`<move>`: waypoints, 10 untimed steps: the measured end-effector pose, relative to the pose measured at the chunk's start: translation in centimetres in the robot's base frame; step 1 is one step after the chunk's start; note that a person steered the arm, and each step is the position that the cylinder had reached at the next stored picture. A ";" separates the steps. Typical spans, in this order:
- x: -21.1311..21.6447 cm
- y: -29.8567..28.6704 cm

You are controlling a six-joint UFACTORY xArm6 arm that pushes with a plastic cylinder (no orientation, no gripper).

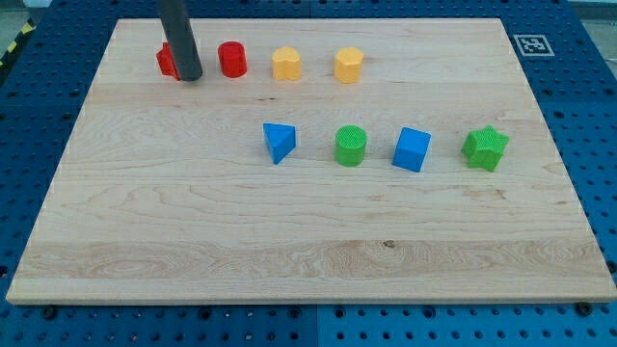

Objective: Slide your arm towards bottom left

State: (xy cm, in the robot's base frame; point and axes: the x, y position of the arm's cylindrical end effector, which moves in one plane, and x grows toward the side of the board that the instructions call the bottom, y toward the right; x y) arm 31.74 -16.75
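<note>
My tip [190,77] is at the view's top left, at the lower end of the dark rod that comes down from the top edge. It stands right in front of a red block [168,60], partly hiding it so I cannot make out its shape; whether they touch I cannot tell. A red cylinder [231,60] is just to the tip's right. Further right along the same row are a yellow heart-shaped block [286,65] and a yellow hexagonal block [349,66].
A lower row holds a blue triangular block [279,142], a green cylinder [351,146], a blue cube [413,149] and a green star-shaped block [485,147]. The wooden board [193,241] lies on a blue perforated table. A printed marker tag [532,44] sits at the top right.
</note>
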 end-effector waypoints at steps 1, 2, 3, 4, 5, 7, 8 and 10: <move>2.4 0.0; 4.9 0.0; 5.7 0.0; 5.8 0.0; 6.4 1.3; 6.6 3.7; 6.6 3.7; 15.3 3.7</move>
State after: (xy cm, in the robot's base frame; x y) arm 47.01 -13.07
